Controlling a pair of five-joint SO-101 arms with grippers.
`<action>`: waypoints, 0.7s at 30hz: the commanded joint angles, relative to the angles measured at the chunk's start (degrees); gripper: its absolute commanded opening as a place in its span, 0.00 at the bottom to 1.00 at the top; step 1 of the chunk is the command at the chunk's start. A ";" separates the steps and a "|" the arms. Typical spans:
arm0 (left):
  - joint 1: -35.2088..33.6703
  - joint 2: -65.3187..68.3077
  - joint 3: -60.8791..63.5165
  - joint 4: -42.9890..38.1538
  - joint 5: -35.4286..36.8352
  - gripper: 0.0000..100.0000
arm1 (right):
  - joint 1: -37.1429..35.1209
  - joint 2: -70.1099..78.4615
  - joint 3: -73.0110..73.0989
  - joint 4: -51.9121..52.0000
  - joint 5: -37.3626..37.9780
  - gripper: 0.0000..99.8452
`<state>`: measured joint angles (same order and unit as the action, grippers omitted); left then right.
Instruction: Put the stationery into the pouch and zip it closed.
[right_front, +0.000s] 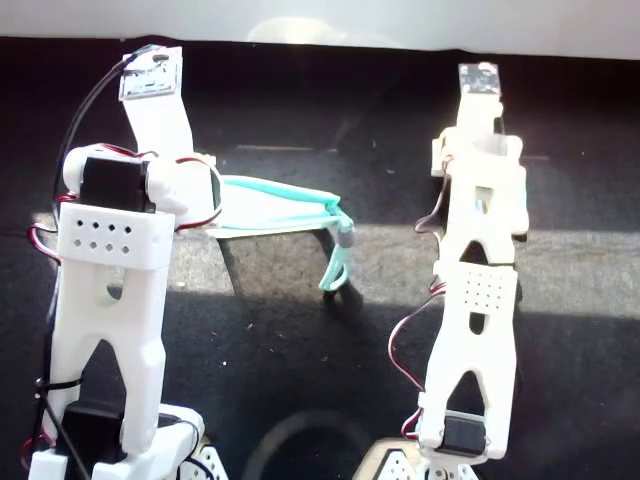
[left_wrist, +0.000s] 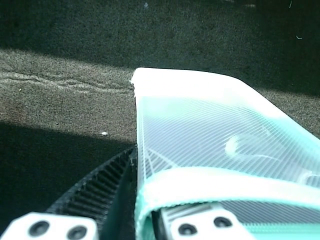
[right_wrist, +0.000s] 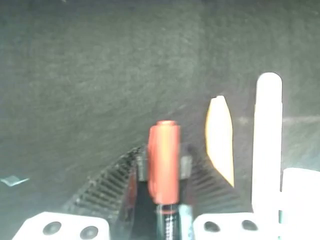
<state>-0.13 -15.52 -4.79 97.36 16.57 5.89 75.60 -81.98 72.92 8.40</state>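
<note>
Closest in the right wrist view, the right end effector (right_wrist: 162, 167) is pressed together on a red pen (right_wrist: 164, 147), gripped across its barrel with the capped end pointing away over the dark bench (right_wrist: 75, 75). Holding it lengthwise like this probably lets it slide into an opening end first. Just past it lie an orange piece (right_wrist: 220, 135) and a white stick (right_wrist: 267, 140), side by side and apart from the pen, likely the stationery left to pack. At the left arm, the left end effector (left_wrist: 140, 212) pinches the near edge of the teal mesh pouch (left_wrist: 200, 135), its jaws nearly together with the fabric between them. In the high view the pouch (right_front: 270, 205) juts out sideways from that arm toward the right arm (right_front: 480, 250), raised off the bench with its shadow below and a strap loop (right_front: 338, 262) hanging from its free end. It seems held up to offer that end to the pen. I cannot tell whether the zip is open.
</note>
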 joint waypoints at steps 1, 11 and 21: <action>-0.04 0.66 0.04 -1.05 0.18 0.01 | 0.04 -0.57 -7.34 4.26 0.53 0.01; -0.13 0.66 0.04 -2.81 0.09 0.01 | -0.57 -5.14 -18.77 19.56 0.53 0.01; 0.22 0.75 4.35 -5.98 0.09 0.01 | -3.30 -16.22 -18.15 28.35 0.26 0.01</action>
<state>-0.13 -15.52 -2.86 94.11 16.57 3.08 66.02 -94.29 100.53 8.40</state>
